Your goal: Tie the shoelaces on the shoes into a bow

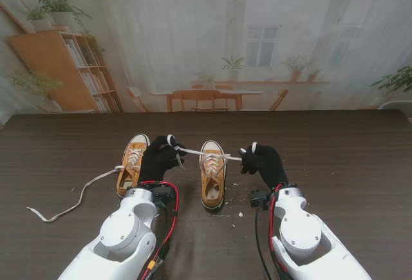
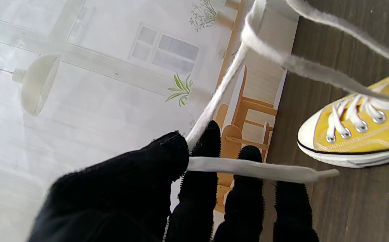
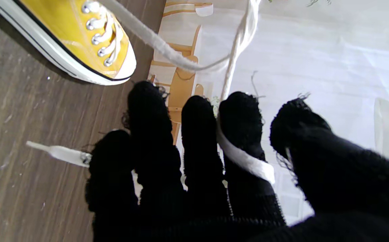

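Two yellow shoes stand on the table [image 1: 360, 164]; the lace [image 1: 193, 152] of the right shoe [image 1: 213, 174] stretches between the left hand [image 1: 158, 159] and right hand [image 1: 262, 161]; left wrist view: thumb and finger clamp the lace [image 2: 214, 101]; right wrist view: lace [image 3: 245, 161] wraps one finger, held. It looks soft and limp; better gripped near its ends.

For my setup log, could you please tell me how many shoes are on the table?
2. The left shoe lies beside the left hand, its lace trailing loose. The right shoe sits between both hands, each holding one of its lace ends. None appears hidden.
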Controlling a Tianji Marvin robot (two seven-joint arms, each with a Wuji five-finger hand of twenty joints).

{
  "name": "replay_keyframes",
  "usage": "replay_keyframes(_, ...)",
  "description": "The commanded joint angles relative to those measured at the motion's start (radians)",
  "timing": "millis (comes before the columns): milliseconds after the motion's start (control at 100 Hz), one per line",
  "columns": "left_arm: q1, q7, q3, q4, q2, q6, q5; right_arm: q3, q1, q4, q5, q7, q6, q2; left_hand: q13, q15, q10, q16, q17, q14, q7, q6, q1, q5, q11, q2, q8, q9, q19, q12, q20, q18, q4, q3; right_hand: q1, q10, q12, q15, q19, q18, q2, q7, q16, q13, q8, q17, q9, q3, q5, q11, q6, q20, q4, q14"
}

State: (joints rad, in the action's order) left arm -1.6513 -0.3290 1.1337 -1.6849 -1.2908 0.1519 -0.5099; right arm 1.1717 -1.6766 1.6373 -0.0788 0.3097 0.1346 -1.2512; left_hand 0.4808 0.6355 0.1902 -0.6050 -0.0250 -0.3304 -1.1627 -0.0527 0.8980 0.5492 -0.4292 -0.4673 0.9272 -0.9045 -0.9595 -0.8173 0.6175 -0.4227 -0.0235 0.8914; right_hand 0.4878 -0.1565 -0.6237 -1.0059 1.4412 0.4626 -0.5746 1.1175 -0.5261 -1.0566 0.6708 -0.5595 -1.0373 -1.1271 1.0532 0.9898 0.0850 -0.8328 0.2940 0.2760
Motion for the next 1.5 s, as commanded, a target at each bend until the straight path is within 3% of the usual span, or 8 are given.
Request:
replay_keyframes(0,-0.011,0.002,0.005,-0.005,-0.001,-0.01,0.016,0.011,-0.008,-0.007,-0.003,-0.017,0.009,0.005,0.017,0.049,-0.047,-0.005,-0.011,0.019,-0.103,0.1,0.046,0.04,-0.026,0.029,0.03,-0.023,-0.034,-0.039,0.024,0.016,0.01,-0.015,0.017,-0.013,-0.032,-0.058,0.062,0.002,-0.016,0.006,-0.025,-0.041,0.034,-0.032,-0.028,-0.049,0.04,0.029,0.001,-0.03,-0.02,0.01)
replay_keyframes(50,-0.015,-0.001,0.008,-0.002,-0.001,-0.01,0.024,0.015,-0.011,-0.012,0.028,-0.017,0.012,0.009,0.036,0.124,-0.055,-0.041,-0.024,0.036,-0.108,0.102,0.061,0.033,-0.07,0.012,0.03,-0.044,-0.079,-0.127,0.037,0.025,0.033,-0.018,0.012,-0.02,-0.049,-0.099,0.096,-0.005,-0.01,0.001,-0.036,-0.048,0.043,-0.062,-0.03,-0.047,0.043,0.04,0.0,-0.043,-0.021,0.008)
replay_keyframes(140,-0.02,0.003,0.012,0.003,0.001,-0.009,0.025,0.022,-0.019,-0.016,0.063,-0.018,0.014,0.014,0.066,0.269,-0.033,-0.116,-0.048,0.046,-0.134,0.09,0.073,0.018,-0.233,0.019,0.024,-0.056,-0.173,-0.233,0.047,0.032,0.036,-0.033,0.01,-0.036,-0.063,-0.139,0.127,-0.008,-0.008,0.001,-0.045,-0.055,0.054,-0.085,-0.032,-0.045,0.042,0.054,0.008,-0.054,-0.024,0.008)
replay_keyframes(220,-0.022,0.012,0.016,0.008,0.002,-0.013,0.029,0.028,-0.026,-0.017,0.079,-0.021,0.013,0.017,0.073,0.379,-0.006,-0.17,-0.061,0.048,-0.15,0.087,0.067,-0.002,-0.397,0.066,0.041,-0.039,-0.252,-0.281,0.065,0.036,0.013,-0.065,0.012,-0.048,-0.067,-0.152,0.136,-0.005,-0.011,0.003,-0.046,-0.062,0.058,-0.096,-0.033,-0.044,0.043,0.06,0.011,-0.056,-0.024,0.01)
replay_keyframes(320,-0.02,-0.001,0.021,0.018,-0.001,-0.019,0.037,0.036,-0.035,-0.017,0.091,-0.018,0.008,0.018,0.062,0.442,0.011,-0.195,-0.068,0.042,-0.146,0.077,0.075,-0.017,-0.48,0.107,0.071,-0.022,-0.276,-0.304,0.077,0.035,-0.018,-0.108,0.015,-0.061,-0.072,-0.167,0.147,-0.002,-0.018,0.004,-0.047,-0.071,0.063,-0.112,-0.035,-0.046,0.044,0.068,0.017,-0.059,-0.025,0.008)
replay_keyframes(810,-0.021,-0.07,0.075,0.07,-0.009,-0.049,0.15,0.06,-0.048,-0.04,0.132,0.006,-0.026,0.016,0.071,0.504,0.006,-0.224,-0.093,0.043,-0.137,0.075,0.094,-0.03,-0.557,0.127,0.095,-0.022,-0.299,-0.32,0.127,0.026,-0.023,-0.153,0.02,-0.068,-0.068,-0.153,0.133,0.005,-0.07,-0.008,-0.03,-0.099,0.057,-0.152,-0.053,-0.065,0.067,0.055,0.005,-0.044,-0.02,0.0)
replay_keyframes(950,-0.018,-0.077,0.085,0.083,-0.011,-0.059,0.159,0.067,-0.045,-0.057,0.145,0.024,-0.043,0.012,0.074,0.506,0.01,-0.224,-0.095,0.039,-0.133,0.069,0.1,-0.031,-0.558,0.122,0.089,-0.023,-0.298,-0.317,0.132,0.023,-0.018,-0.155,0.02,-0.069,-0.06,-0.144,0.127,0.023,-0.128,-0.005,-0.027,-0.125,0.044,-0.18,-0.083,-0.103,0.097,0.047,0.011,-0.036,-0.017,0.007)
replay_keyframes(1490,-0.013,-0.161,0.109,0.1,-0.023,-0.105,0.253,0.104,-0.047,-0.112,0.222,0.119,-0.107,-0.003,0.095,0.497,-0.002,-0.204,-0.147,0.044,-0.13,0.055,0.135,-0.042,-0.541,0.122,0.049,-0.027,-0.292,-0.293,0.125,0.006,0.035,-0.189,0.018,-0.064,-0.044,-0.111,0.113,0.041,-0.174,-0.02,-0.018,-0.179,0.027,-0.244,-0.134,-0.138,0.153,0.021,0.008,-0.009,-0.017,0.002)
